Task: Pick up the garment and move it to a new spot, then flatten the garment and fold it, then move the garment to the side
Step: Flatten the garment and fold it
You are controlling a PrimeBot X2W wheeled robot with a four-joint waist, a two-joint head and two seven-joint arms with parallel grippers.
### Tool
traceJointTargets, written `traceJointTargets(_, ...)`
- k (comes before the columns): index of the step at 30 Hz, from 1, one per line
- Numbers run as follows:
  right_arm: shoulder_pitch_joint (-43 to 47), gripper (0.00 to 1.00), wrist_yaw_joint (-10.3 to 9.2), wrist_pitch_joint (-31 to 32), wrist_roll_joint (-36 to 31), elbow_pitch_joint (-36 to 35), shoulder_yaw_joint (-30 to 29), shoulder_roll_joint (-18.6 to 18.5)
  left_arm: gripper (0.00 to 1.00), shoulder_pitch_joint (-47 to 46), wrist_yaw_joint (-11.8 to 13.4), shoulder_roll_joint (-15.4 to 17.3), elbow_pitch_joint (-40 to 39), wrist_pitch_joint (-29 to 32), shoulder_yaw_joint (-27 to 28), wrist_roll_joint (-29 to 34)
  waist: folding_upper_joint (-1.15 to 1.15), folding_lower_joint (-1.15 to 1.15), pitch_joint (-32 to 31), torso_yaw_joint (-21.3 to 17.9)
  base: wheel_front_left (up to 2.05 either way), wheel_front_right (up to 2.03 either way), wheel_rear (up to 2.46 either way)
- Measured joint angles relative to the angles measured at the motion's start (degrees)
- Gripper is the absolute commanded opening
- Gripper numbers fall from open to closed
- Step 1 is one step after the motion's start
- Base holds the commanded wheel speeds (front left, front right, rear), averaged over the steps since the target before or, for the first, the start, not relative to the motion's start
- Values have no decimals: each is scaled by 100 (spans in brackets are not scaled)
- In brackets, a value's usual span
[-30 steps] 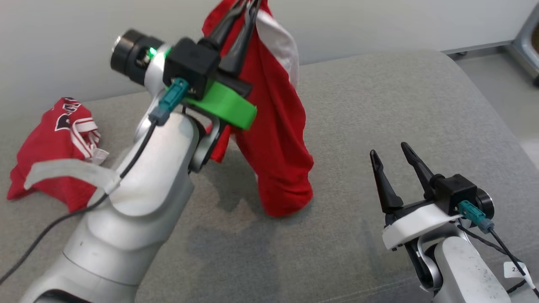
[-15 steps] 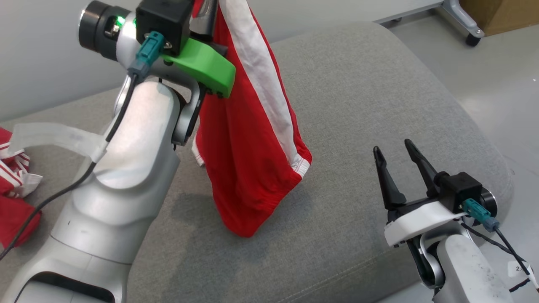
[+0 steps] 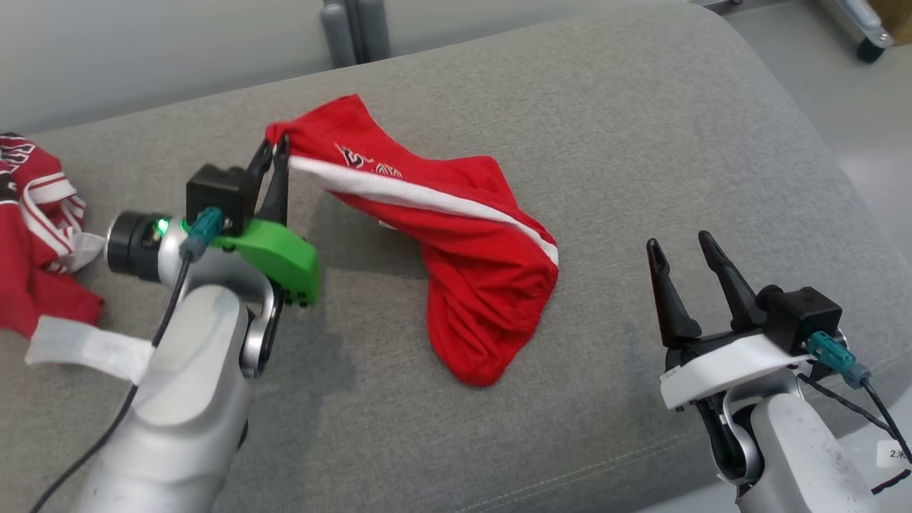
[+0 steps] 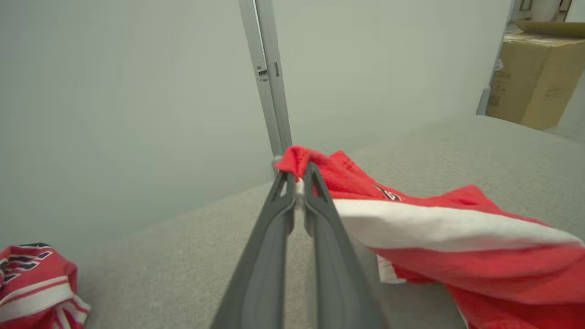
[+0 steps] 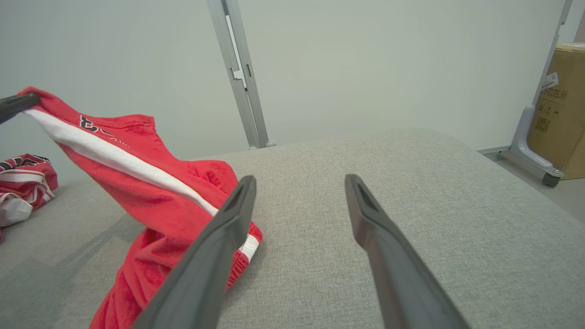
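The garment (image 3: 463, 235) is a pair of red shorts with a white side stripe, draped across the grey couch seat (image 3: 641, 128). My left gripper (image 3: 274, 147) is shut on its upper corner, holding that end a little above the seat while the lower end rests bunched on the cushion. In the left wrist view the garment (image 4: 434, 233) trails to the right from my left gripper (image 4: 299, 171). My right gripper (image 3: 677, 246) stands open to the right of the garment, apart from it. In the right wrist view the open right gripper (image 5: 299, 183) has the garment (image 5: 151, 192) at its left.
A second red and white garment (image 3: 35, 235) lies crumpled at the seat's far left, also seen as a red heap (image 4: 32, 283) in the left wrist view. A grey post (image 3: 353, 28) stands behind the couch. A cardboard box (image 5: 560, 109) sits on the floor at the right.
My left arm has come down, so the garment that hung upright now lies slanted with its lower end on the seat. The head camera has also shifted. My right gripper stays open.
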Motion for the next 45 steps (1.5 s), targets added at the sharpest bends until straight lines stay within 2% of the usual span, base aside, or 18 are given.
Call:
traceJointTargets(9, 26, 100, 238, 2, 344, 412, 215, 0, 0, 1306, 47, -234, -16, -164, 232, -556, 0, 0, -40, 670, 0, 0, 0)
traceJointTargets(14, 5, 100, 291, 109, 526, 501, 314, 2, 0, 1690, 48, -260, -129, -201, 311, -693, 0, 0, -104, 947, 0, 0, 0)
traceJointTargets(20, -77, 100, 311, 475, 1247, 643, 309, 9, 0, 2075, 94, -223, -191, -223, 545, -737, 0, 0, -210, 1262, 0, 0, 0)
traceJointTargets(26, -928, 100, 344, 1131, 1538, 814, 453, -19, 0, 2098, 98, -191, -275, -246, 543, -721, 0, 0, -148, 1394, 0, 0, 0)
traceJointTargets(38, -1763, 100, 344, 2657, 1992, 1341, 1213, -627, 0, 2089, 83, -297, -358, -250, 202, -604, 0, 0, 67, 1668, 0, 0, 0)
traceJointTargets(45, -1997, 100, 344, 3032, 2253, 1543, 1251, -990, 0, 2085, 40, -348, -449, -250, 180, -604, 0, 0, 131, 1835, 0, 0, 0)
